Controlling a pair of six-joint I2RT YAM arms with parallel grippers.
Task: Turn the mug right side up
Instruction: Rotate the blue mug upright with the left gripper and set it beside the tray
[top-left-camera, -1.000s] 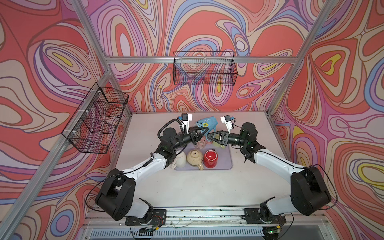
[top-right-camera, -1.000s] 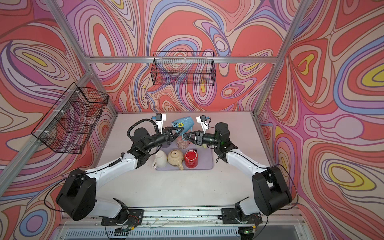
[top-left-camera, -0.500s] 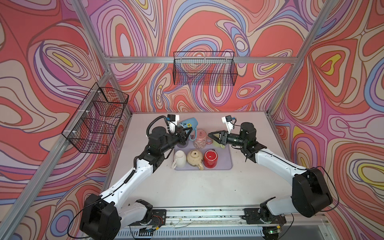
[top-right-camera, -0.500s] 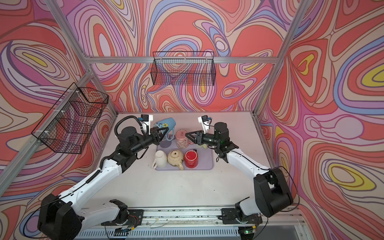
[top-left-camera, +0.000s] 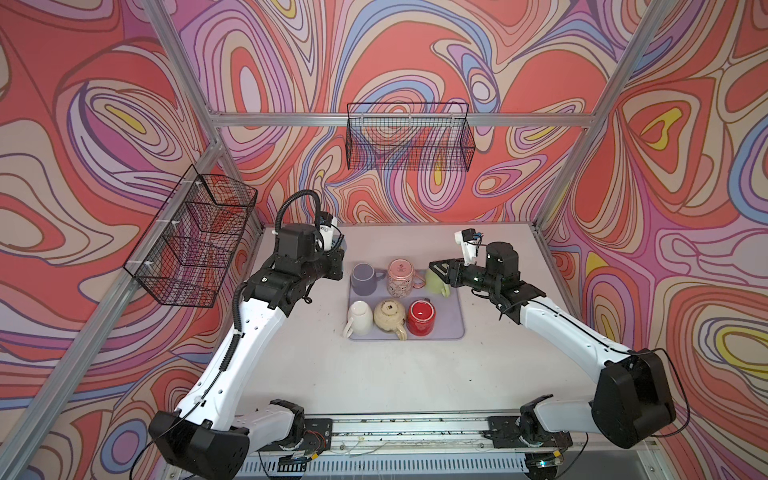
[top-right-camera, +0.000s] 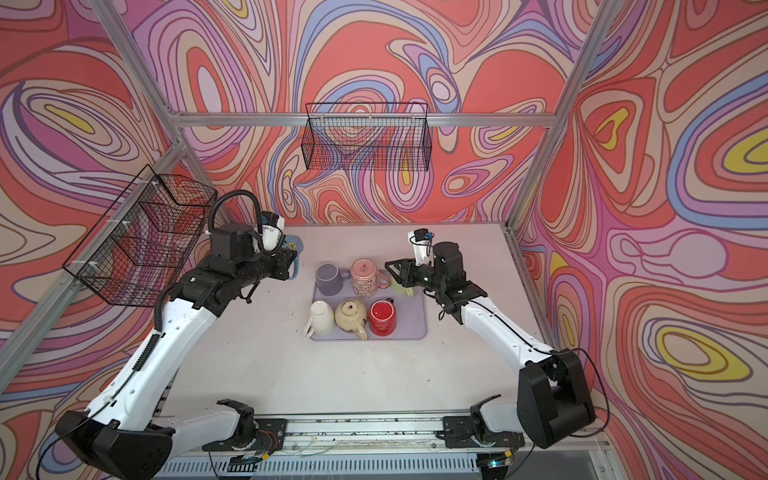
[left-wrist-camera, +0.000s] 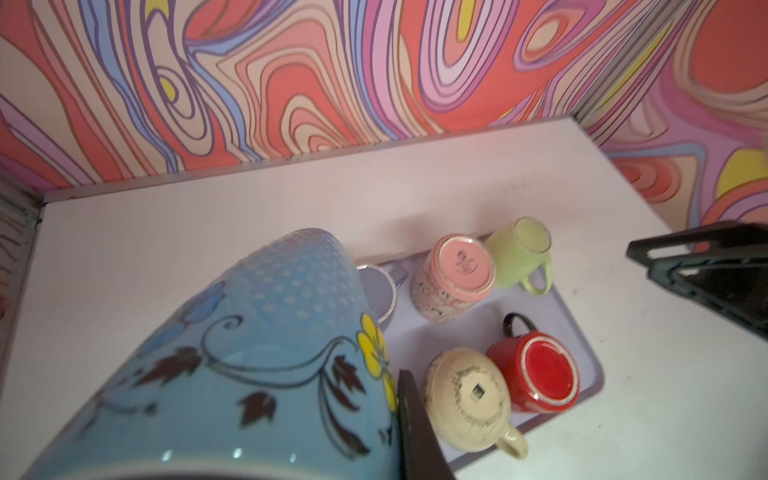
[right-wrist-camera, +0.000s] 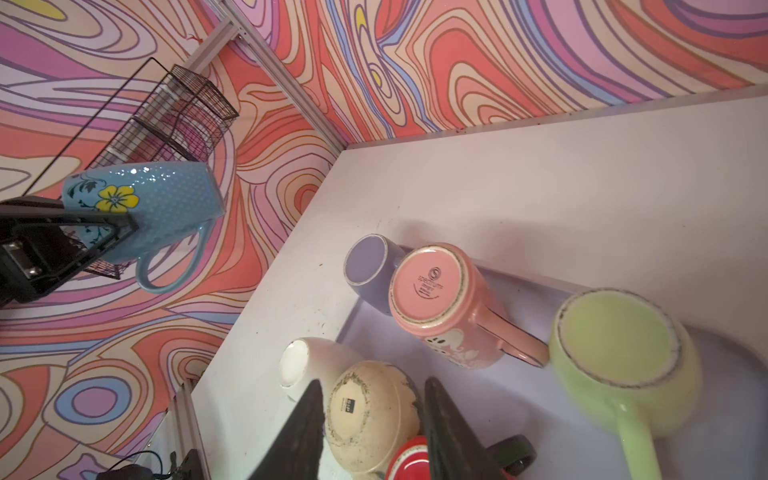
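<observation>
A blue mug (right-wrist-camera: 166, 208) with a yellow flower hangs tilted on its side in the air, left of the lilac tray (top-left-camera: 453, 320). Its base points toward the back wall and its handle hangs below. My left gripper (top-right-camera: 286, 266) is shut on its rim end; one finger (left-wrist-camera: 415, 432) lies against the mug (left-wrist-camera: 249, 353) wall, the other is hidden. My right gripper (right-wrist-camera: 374, 380) is open and empty. It hovers over the tray's far right corner (top-left-camera: 438, 270), by the green mug (top-left-camera: 436, 284).
On the tray several mugs stand base up: purple (top-left-camera: 363, 279), pink (top-left-camera: 400, 278), white (top-left-camera: 359, 318), cream (top-left-camera: 388, 316), red (top-left-camera: 420, 318). A wire basket (top-left-camera: 195, 245) hangs on the left wall near my left arm, another (top-left-camera: 409, 141) on the back wall.
My left arm has carried the blue mug leftward, from above the tray's middle to beyond its left edge. My right gripper has drawn back slightly to the right and stayed open.
</observation>
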